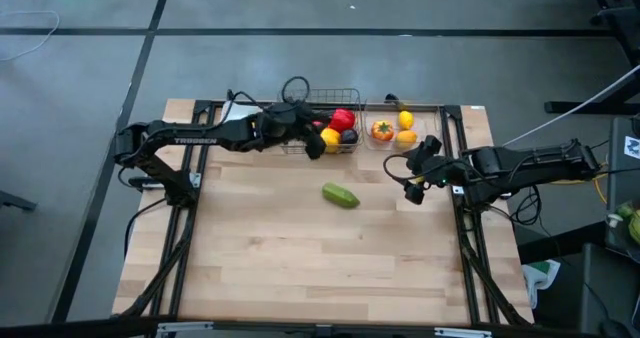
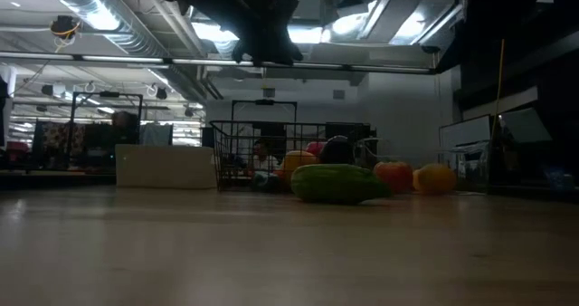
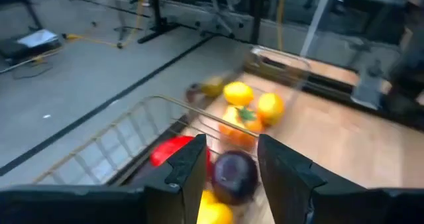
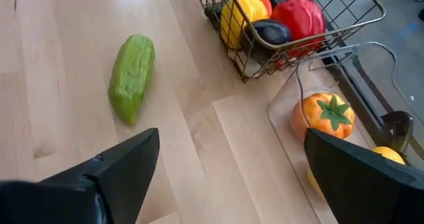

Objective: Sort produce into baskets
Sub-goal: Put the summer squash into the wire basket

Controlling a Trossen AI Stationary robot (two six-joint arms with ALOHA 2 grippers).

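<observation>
Sorting in progress on a pale wooden bench (image 1: 300,248). The left hand (image 1: 312,146) is hovering over the near rim of the grey wire-mesh basket (image 1: 350,96) at the bench's far edge; its fingers (image 3: 182,177) are standing partly apart with nothing between them, released. Directly below, in the basket, are lying a dark purple eggplant (image 3: 235,174), a red pepper (image 1: 342,119) and a yellow pepper (image 1: 330,137), so the hand's position probably reflects a delivery into this basket. Just beside it, the clear plastic bin (image 1: 437,118) is holding an orange round fruit with a green stem (image 1: 382,130) and yellow lemon-like fruits (image 1: 405,120), suggesting that fruit and vegetables are being kept apart. The right hand (image 1: 412,178) is waiting near the bin with its jaws spread wide and empty. One green bumpy cucumber (image 1: 340,195) is lying alone on the open bench between the two arms, well apart from both containers and not yet sorted.
</observation>
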